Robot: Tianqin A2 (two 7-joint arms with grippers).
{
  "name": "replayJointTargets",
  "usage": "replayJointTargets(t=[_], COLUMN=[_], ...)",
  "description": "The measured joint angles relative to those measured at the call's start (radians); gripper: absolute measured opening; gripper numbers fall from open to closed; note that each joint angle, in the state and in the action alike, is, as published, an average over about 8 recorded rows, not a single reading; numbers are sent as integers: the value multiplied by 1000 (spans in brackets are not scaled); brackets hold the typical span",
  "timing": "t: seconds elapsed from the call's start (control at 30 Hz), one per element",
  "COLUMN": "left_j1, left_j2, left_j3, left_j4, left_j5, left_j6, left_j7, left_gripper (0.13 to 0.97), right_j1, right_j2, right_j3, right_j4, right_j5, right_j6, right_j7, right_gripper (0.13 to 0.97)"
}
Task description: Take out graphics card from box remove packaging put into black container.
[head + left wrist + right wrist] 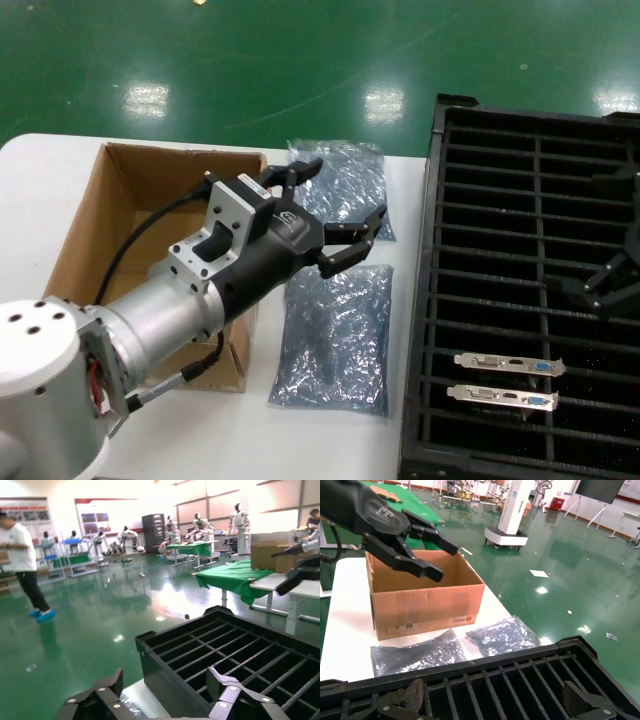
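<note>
Hovering in the head view, the left claw (335,215) is spread and empty between the box (150,215) and the black container (520,300), above two flat packaging bags (335,340) on the worktop (200,430); two graphics cards (510,365) already sit in slots, the right claw (605,285) spread above them. Left wrist view: fingers (227,690) apart, facing the container, probably mid-transit. Right wrist view: fingers (412,695) apart over the ribs, likely waiting; whether the box holds a card is hidden.

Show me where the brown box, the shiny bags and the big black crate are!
box (427,605): right wrist view, its front wall.
shiny bags (335,345): head view, middle of the nearer bag.
black crate (432,250): head view, its left rim.
</note>
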Motion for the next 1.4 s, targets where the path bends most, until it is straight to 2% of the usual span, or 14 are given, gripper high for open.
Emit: replayJointTargets(t=[0.13,0.23,0.3,0.37,0.5,0.63,0.7,0.93,1.4], left_j1=[-3,5,27,63,122,148,162,234,390], left_j2=[-38,-60,-69,-74,-67,-48,-36,16,128], left_j3=[-2,-26,-62,-115,-195,-224,-241,-325,-506], left_j4=[-67,-107,-128,-145,-156,-149,-145,-126,-86], left_j5=[6,39,81,138,213,236,248,313,453], left_j6=[-24,-43,-54,-64,-70,-62,-56,-34,14], left_j7=[81,160,204,237,253,234,220,167,57], left_gripper=[594,676,676,676,757,838,851,935,966], right_j1=[0,0,0,0,-10,-37,-54,-127,-282], right_j2=[0,0,0,0,-6,-22,-32,-76,-169], right_j3=[0,0,0,0,3,10,15,36,80], right_j4=[0,0,0,0,4,16,23,54,119], right_j5=[0,0,0,0,2,6,9,20,45], right_j6=[0,0,0,0,14,49,72,169,376], right_j7=[0,0,0,0,-2,-8,-13,-30,-66], right_gripper=[966,966,966,966,966,966,966,966,966])
